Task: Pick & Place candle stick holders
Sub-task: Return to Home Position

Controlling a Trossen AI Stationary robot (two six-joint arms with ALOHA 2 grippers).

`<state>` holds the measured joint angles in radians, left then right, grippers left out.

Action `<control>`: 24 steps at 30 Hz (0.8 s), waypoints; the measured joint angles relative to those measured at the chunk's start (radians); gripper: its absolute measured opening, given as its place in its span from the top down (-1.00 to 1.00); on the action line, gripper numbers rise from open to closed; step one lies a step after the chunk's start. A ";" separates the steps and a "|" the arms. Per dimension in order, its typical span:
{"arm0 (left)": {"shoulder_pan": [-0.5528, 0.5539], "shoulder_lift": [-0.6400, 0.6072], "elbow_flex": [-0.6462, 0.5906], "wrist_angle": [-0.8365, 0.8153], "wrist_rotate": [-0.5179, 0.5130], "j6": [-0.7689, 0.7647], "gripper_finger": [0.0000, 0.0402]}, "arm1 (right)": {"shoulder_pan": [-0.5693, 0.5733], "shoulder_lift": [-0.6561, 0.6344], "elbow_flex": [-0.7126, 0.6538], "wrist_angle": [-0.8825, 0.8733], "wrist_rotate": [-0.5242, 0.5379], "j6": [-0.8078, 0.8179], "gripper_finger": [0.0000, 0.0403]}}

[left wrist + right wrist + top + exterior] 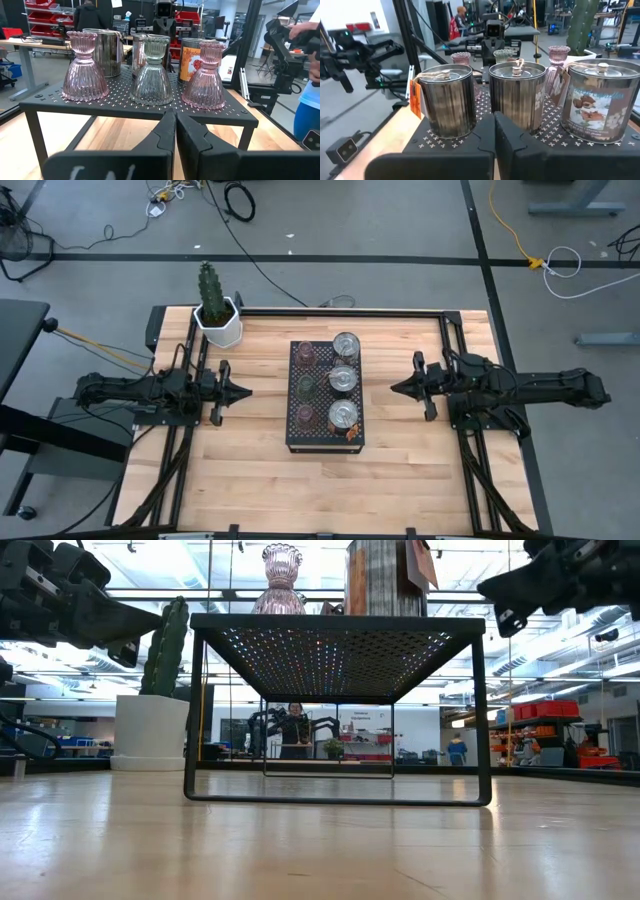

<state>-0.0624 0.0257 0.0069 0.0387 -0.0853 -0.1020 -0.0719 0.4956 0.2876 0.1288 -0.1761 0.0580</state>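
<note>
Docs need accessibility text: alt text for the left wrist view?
Three ribbed glass candle stick holders, pink, green, pink, stand in a row on a black perforated shelf, metal candle tins behind them. The left gripper faces them, fingers shut.

A light wooden plank table (pixel 400 465) bears a black perforated metal shelf (pixel 322 432) at its middle. A white potted green cactus (pixel 218 323) stands near one corner.
</note>
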 joint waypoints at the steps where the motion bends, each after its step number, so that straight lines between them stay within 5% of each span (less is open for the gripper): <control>1: 0.000 0.000 0.000 0.000 0.000 0.000 0.91 | 0.000 -0.008 -0.013 0.013 0.000 0.011 0.99; 24: 0.000 0.000 0.000 0.000 0.000 0.000 0.91 | 0.000 -0.299 -0.216 0.028 0.003 0.035 0.99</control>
<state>-0.0623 0.0257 0.0071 0.0391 -0.0853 -0.1017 -0.0719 0.1963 0.0721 0.1566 -0.1730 0.0933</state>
